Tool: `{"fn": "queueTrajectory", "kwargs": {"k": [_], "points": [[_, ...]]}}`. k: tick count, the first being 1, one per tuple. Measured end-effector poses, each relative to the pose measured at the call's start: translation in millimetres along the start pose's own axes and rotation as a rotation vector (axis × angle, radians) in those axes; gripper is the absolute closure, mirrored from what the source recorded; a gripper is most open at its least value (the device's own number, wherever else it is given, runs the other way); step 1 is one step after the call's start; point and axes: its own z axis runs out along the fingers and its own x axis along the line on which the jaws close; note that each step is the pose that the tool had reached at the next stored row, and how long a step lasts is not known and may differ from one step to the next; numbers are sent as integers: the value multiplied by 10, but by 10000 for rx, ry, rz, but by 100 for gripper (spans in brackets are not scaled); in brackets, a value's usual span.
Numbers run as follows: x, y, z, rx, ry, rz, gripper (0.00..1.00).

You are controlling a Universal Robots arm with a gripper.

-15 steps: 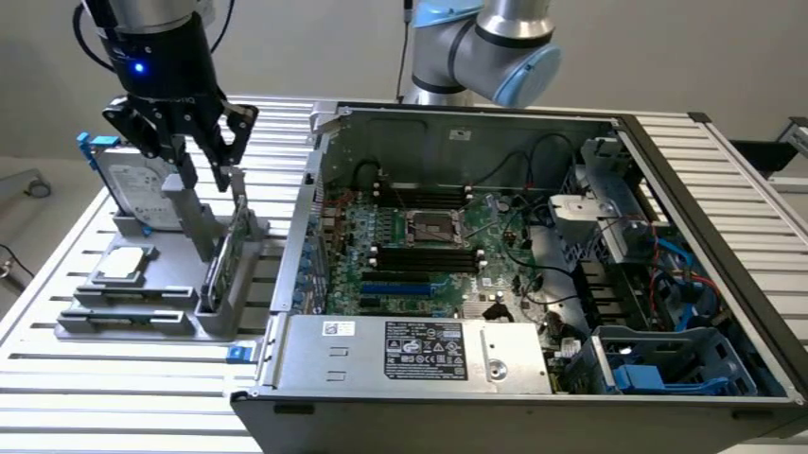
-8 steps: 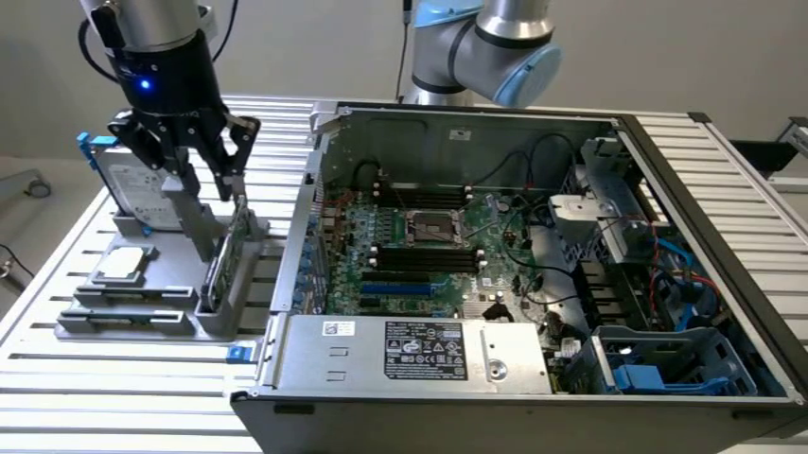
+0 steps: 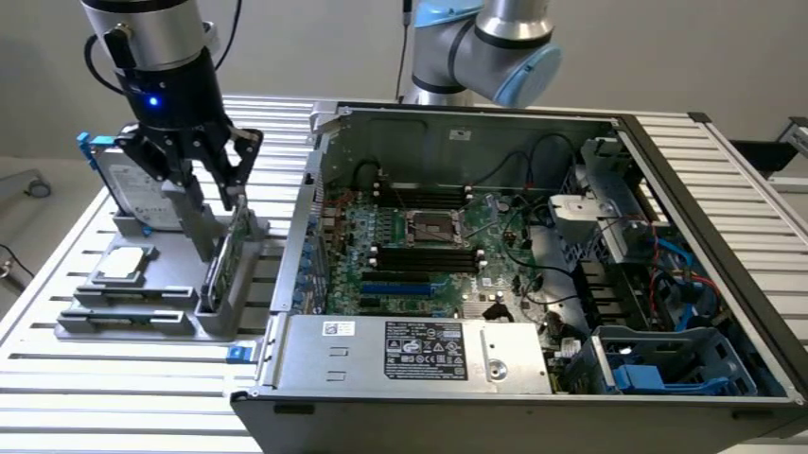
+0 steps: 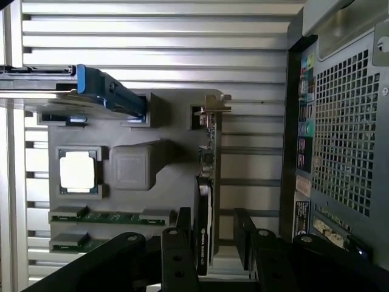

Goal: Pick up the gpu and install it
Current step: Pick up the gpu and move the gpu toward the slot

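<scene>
Exterior view. My gripper point(image 3: 212, 194) hangs over the grey fixture point(image 3: 242, 317) that sits on the slatted table point(image 3: 114, 397), at the exterior view's left of the open computer case point(image 3: 707, 236). The gpu point(image 3: 225, 257) stands on edge in its slot in the fixture, right under my fingertips. The hard drive point(image 3: 132, 184) with blue rails is upright just behind, and the silver chip point(image 3: 123, 265) lies flat in its pocket. The motherboard point(image 3: 417, 251) inside the case shows no card fitted in the lower slots, as far as I can make out.

Wrist view. My jaws are part open, one finger on each side of the gpu point(image 4: 203, 222), around it but gripping nothing. Whether a pad grazes the cooler face, I cannot tell. The card's metal bracket sits at its far end, seated in the fixture point(image 4: 170, 182).

Judgement: early stage. I am lined up over the card. It is neither grasped nor lifted, and the install is undone.
</scene>
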Motion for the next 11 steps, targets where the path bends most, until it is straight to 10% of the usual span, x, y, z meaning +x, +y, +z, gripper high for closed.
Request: {"fn": "queueTrajectory", "kwargs": {"k": [11], "points": [[1,-6,201,5,2,-144,58]]}}
